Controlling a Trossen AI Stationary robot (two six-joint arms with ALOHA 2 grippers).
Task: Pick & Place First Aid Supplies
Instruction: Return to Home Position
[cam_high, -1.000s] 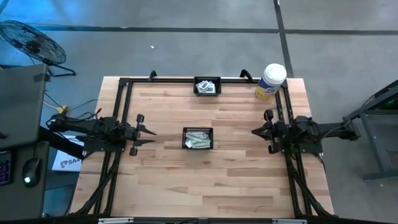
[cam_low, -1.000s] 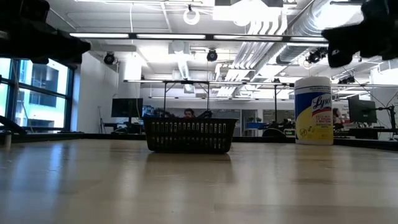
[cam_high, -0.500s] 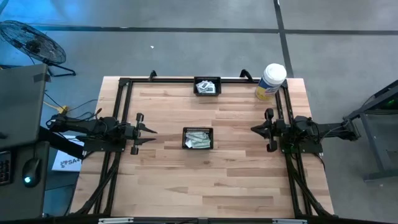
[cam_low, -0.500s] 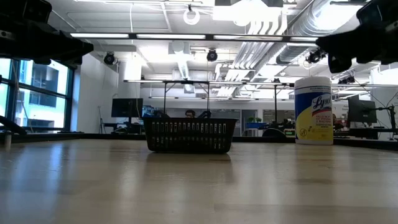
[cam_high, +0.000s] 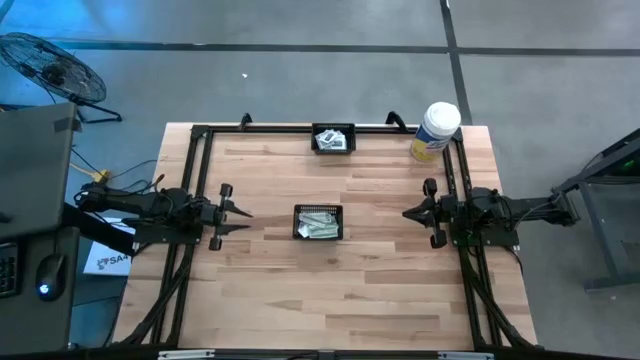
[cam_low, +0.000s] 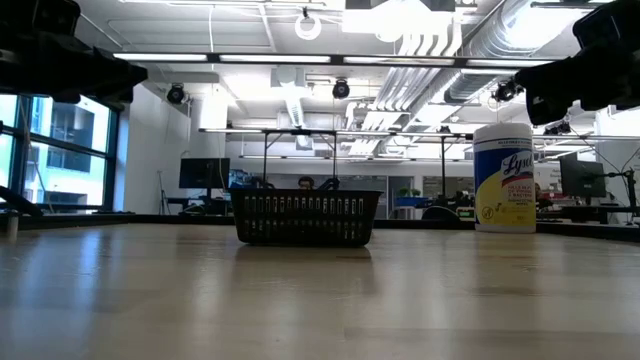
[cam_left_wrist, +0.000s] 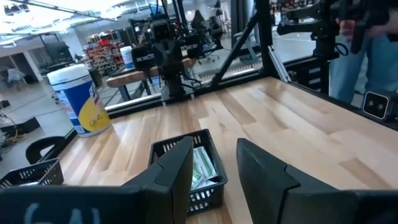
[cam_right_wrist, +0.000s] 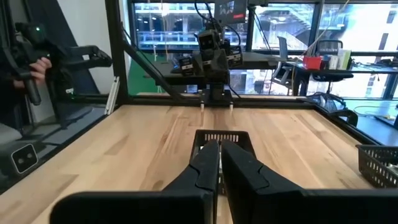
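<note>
Over opposite table (cam_high: 330, 290) sides: left hand (cam_high: 244, 218) spread, right hand (cam_high: 407, 212) pinched.

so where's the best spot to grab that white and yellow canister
Probably the canister round its straight middle, below the lid, fingers level from the open middle of the table: it stands upright, a plain cylinder, and the right gripper is nearest.
</note>
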